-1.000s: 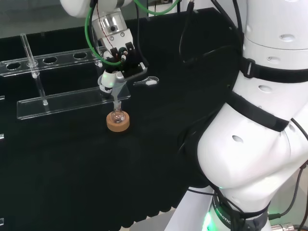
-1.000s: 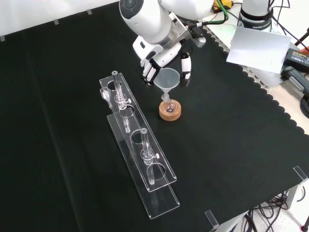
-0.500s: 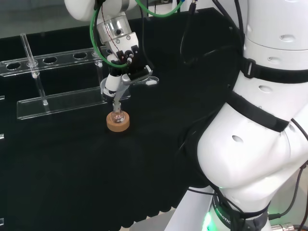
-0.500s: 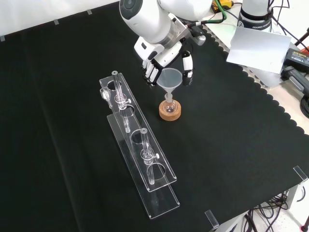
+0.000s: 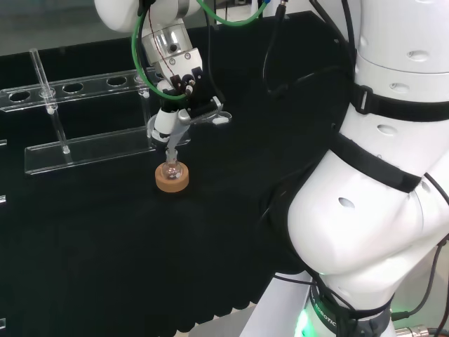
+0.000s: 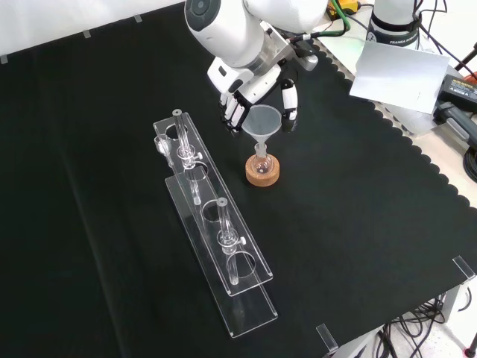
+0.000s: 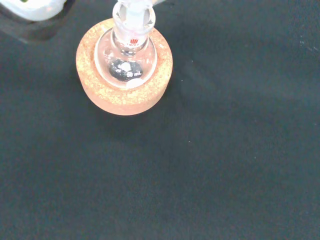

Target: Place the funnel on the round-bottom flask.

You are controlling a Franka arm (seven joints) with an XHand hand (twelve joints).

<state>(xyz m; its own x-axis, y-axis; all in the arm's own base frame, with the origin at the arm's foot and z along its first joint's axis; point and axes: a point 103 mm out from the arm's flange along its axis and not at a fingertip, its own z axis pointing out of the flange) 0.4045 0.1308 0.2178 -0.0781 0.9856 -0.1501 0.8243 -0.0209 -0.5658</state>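
A clear funnel [image 6: 262, 121] stands upright with its stem in the neck of a small round-bottom flask [image 6: 261, 159]. The flask sits on a cork ring [image 6: 263, 174] on the black cloth. In the head view the funnel [image 5: 170, 134] rises from the flask [image 5: 171, 169] on the ring [image 5: 172, 182]. The hand [image 6: 252, 83] holds the funnel from just above and behind, its fingers [image 6: 232, 112] and thumb on either side of the rim. The hand [image 5: 184, 88] is above the funnel in the head view too. The wrist view looks down on the flask [image 7: 127, 55] and ring [image 7: 125, 100].
A long clear rack [image 6: 216, 231] with glass tubes lies left of the flask in the front view; in the head view the rack [image 5: 84, 144] is behind it. A grey sheet [image 6: 395, 74] lies past the cloth's scalloped edge [image 6: 417, 160] at the right.
The hand has barely moved, its fingers still on the rim. The funnel stays standing in the flask's neck.
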